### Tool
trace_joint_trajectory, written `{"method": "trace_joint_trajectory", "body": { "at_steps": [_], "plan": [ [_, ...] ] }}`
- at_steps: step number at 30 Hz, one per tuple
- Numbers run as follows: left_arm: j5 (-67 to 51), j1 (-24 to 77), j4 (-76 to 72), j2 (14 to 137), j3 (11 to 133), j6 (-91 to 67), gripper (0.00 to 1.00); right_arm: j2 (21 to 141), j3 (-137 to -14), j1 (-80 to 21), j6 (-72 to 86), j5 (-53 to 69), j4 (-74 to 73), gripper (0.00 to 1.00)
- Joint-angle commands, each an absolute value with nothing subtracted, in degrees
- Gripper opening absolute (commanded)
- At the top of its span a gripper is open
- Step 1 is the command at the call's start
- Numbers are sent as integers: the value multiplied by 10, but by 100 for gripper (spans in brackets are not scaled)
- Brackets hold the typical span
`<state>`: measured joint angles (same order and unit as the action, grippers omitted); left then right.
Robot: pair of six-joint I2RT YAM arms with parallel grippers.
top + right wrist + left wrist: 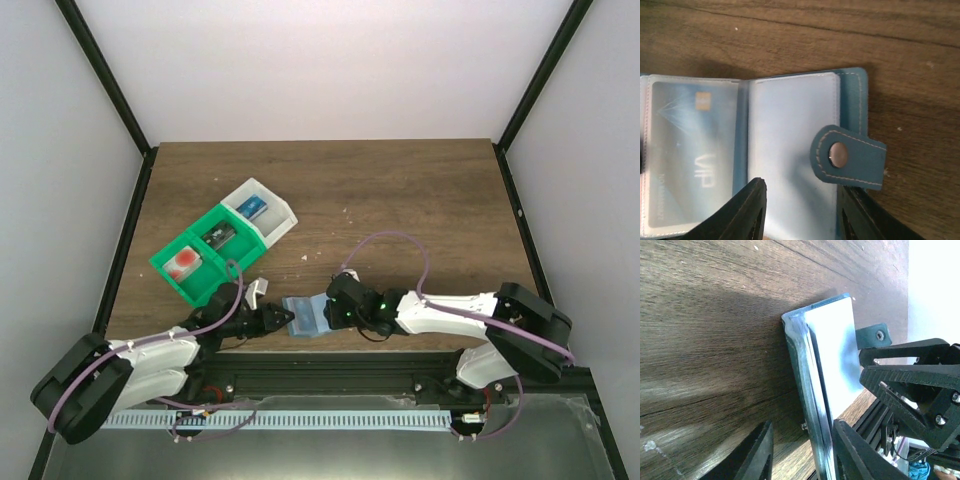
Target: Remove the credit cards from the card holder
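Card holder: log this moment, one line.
blue-teal bifold card holder: open; pale VIP card: in clear sleeve; left gripper: open at its edge; right gripper: open above it

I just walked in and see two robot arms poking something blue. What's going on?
Two robot arms meet at a small blue bifold card holder, open near the front edge of the wooden table. The left end effector and right end effector each sit at one side of it, fingers apart. A pale card marked VIP is tucked inside. A white red-spotted card lies in the green-and-white plastic tray.
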<state>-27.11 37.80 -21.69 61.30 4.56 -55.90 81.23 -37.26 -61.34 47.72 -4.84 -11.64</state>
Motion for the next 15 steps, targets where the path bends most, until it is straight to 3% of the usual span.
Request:
{"method": "trace_joint_trajectory", "body": {
  "at_steps": [1, 7, 15],
  "plan": [
    [-274, 377, -242, 613, 51, -552, 33, 819, -378, -613, 466, -100, -133, 42],
    [-272, 377, -246, 607, 47, -553, 20, 855, -378, -613, 458, -61, -107, 43],
    [-274, 376, -253, 613, 51, -553, 17, 821, -348, -613, 446, -17, -48, 21]
  ]
}}
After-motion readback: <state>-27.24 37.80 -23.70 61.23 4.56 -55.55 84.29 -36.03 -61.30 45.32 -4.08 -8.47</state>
